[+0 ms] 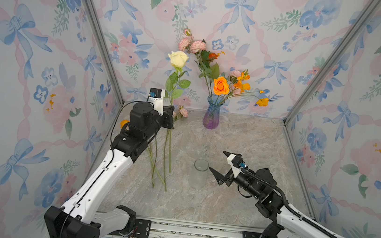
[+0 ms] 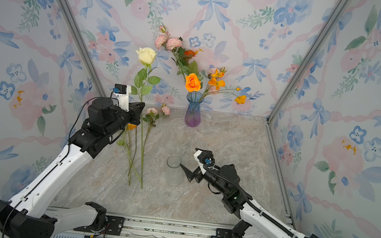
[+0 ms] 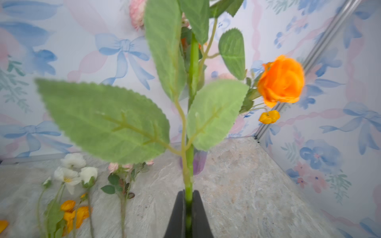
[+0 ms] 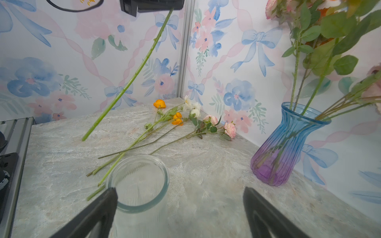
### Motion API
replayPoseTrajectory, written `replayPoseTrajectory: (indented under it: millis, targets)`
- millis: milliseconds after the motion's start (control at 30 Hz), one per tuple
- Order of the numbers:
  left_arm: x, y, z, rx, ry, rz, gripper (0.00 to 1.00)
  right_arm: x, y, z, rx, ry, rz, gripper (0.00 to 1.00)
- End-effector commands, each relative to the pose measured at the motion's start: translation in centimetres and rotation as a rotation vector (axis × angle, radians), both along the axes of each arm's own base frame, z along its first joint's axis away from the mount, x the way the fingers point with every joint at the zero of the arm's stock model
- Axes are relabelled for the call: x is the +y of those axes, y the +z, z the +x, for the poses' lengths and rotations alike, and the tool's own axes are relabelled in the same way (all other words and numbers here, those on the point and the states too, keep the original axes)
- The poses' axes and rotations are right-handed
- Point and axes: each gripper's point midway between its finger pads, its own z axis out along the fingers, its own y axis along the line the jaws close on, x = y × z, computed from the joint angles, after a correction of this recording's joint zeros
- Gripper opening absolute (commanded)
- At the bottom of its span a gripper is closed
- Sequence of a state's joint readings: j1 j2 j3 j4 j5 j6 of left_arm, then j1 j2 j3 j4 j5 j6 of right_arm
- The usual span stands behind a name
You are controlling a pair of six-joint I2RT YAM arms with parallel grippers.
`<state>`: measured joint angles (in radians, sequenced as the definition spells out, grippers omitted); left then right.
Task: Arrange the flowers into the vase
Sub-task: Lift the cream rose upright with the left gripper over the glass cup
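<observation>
My left gripper (image 3: pixel 188 204) is clamped mid-stem on the cream rose (image 1: pixel 178 59), upright left of the vase (image 1: pixel 212 113), so I can lower it tail-first; right gripper (image 1: pixel 217 160) gapes at the clear jar (image 1: pixel 199 174) before the vase, spare flowers (image 4: pixel 177 121) lying left of it

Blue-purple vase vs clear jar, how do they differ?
The blue-purple vase is tinted and waisted; the clear jar is colourless and straight-sided. The vase holds flowers; the jar is empty. The vase stands at the rear, the jar nearer the front. Both are upright glass.
</observation>
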<state>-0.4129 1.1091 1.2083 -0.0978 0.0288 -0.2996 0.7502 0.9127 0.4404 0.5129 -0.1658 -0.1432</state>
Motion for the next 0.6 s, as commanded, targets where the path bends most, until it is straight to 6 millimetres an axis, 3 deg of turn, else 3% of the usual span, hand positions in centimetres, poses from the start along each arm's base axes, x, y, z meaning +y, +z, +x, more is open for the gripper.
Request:
replayPoseTrajectory:
  millis: [0,100,200,367,567]
  targets:
    - [-0.5,7.3,-5.0,-0.258,-0.038,-0.182,0.00,0.5,0.1,-0.7,-0.025,0.034,0.000,0.97]
    - [0.4,10.7,-8.9,-0.403,-0.092,-0.372,0.00,0.9,-0.1,-0.9,-0.026,0.050,-0.005,0.97]
    - [0.8,11.9,-10.8,-0.464,-0.136,-0.475,0.00,1.2,0.0,-1.4,-0.035,0.076,-0.007,0.97]
    - [-1.1,12.2,-11.2,-0.507,-0.189,-0.480,0.00,1.7,-0.2,-1.8,-0.044,0.096,-0.018,0.97]
    - [-4.3,11.0,-11.6,-0.573,-0.232,-0.401,0.00,2.1,-0.3,-2.3,-0.043,0.132,-0.031,0.97]
